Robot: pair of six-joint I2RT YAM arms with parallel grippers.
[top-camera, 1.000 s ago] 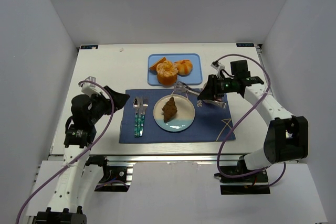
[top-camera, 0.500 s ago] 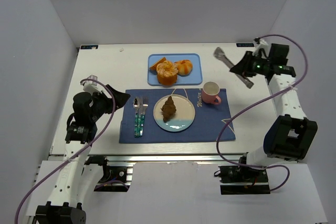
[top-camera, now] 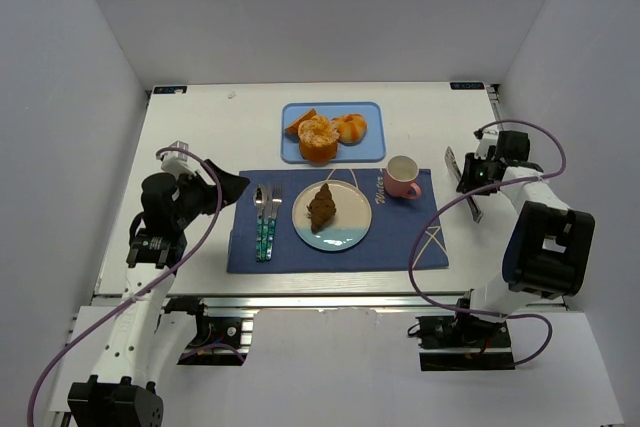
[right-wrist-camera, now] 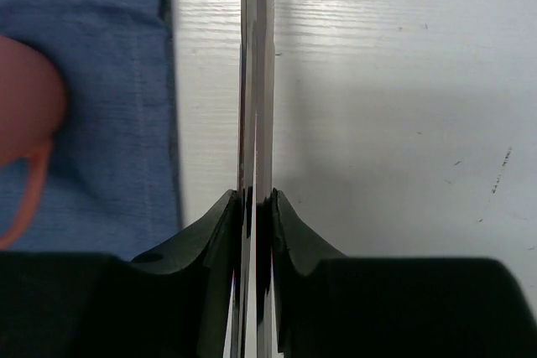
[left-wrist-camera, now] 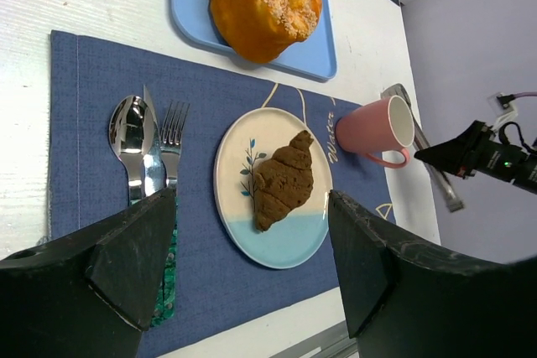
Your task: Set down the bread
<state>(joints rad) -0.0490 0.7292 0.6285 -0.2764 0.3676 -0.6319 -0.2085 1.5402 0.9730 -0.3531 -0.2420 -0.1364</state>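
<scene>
The bread (left-wrist-camera: 284,179) sits on the plate (left-wrist-camera: 285,249), ahead of the open left fingers (left-wrist-camera: 126,257). The right fingers (right-wrist-camera: 214,228) pinch thin tongs (right-wrist-camera: 256,81) shut — released carelessly, these could skid into the cup (left-wrist-camera: 369,132) to their left.

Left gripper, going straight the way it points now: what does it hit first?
Likely the dark blue cloth placemat, then the cream-and-blue round plate holding the dark brown croissant-like bread; depth is unclear.

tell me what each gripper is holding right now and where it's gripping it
The right gripper pinches metal tongs partway along their length, both arms squeezed flat together. The left gripper is open and holds nothing.
</scene>
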